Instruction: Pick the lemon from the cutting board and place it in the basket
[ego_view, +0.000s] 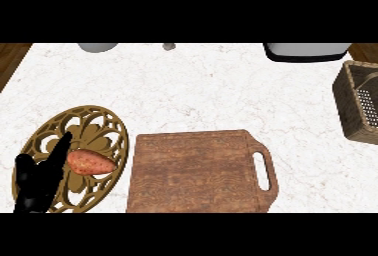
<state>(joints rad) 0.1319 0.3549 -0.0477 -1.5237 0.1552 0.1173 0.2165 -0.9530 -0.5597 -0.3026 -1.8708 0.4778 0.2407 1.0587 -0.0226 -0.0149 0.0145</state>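
Left hand (40, 175) rests open at the counter's (199, 90) near-left corner; no lemon shows on the cutting board (196, 172).

The black left hand comes up from the lower edge with its fingers straight and pointing upward, lying over the left part of a round golden openwork trivet (96, 125). On the trivet, just beside the fingers, lies a reddish-orange sweet potato (91, 162). The wooden cutting board sits at the counter's near edge, just right of the trivet, its slotted handle toward the right, its top bare. The woven basket (354, 107) stands at the counter's right edge, well apart from the board, partly cut off by the view. At the far edge a white, dark-based object (306, 51) and a pale rounded object (98, 47) are partly visible. The lemon itself cannot be seen anywhere, and the right hand is out of view.
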